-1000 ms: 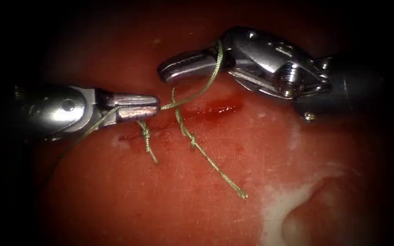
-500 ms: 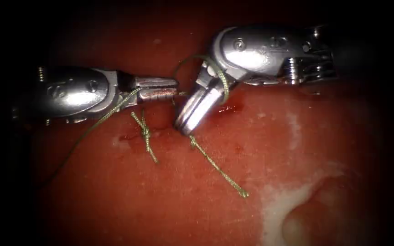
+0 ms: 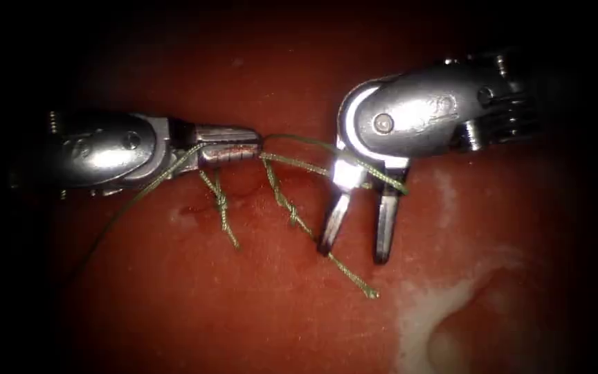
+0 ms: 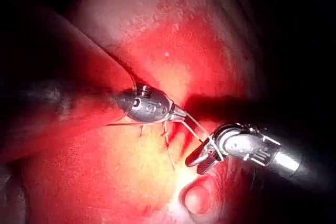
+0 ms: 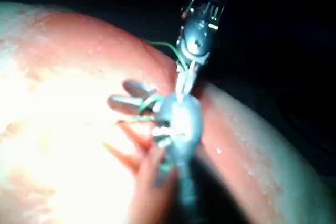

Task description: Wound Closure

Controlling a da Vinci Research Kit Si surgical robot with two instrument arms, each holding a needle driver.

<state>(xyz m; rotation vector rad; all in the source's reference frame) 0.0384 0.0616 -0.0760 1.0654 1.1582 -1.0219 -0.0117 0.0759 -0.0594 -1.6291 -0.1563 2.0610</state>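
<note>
the thread [image 3: 292,161] is clamped in the left gripper [image 3: 233,145], just behind the left part of the cut [image 3: 243,201] in the tissue [image 3: 243,305], probably so the strand stays taut over it. the right gripper [image 3: 358,232] is spread wide, holding nothing, thread looped round its jaws, tips down over the tail [image 3: 344,271] right of the cut, likely to grasp it. two knots [image 3: 221,202] are seen on the cut. no needle is seen.
</note>
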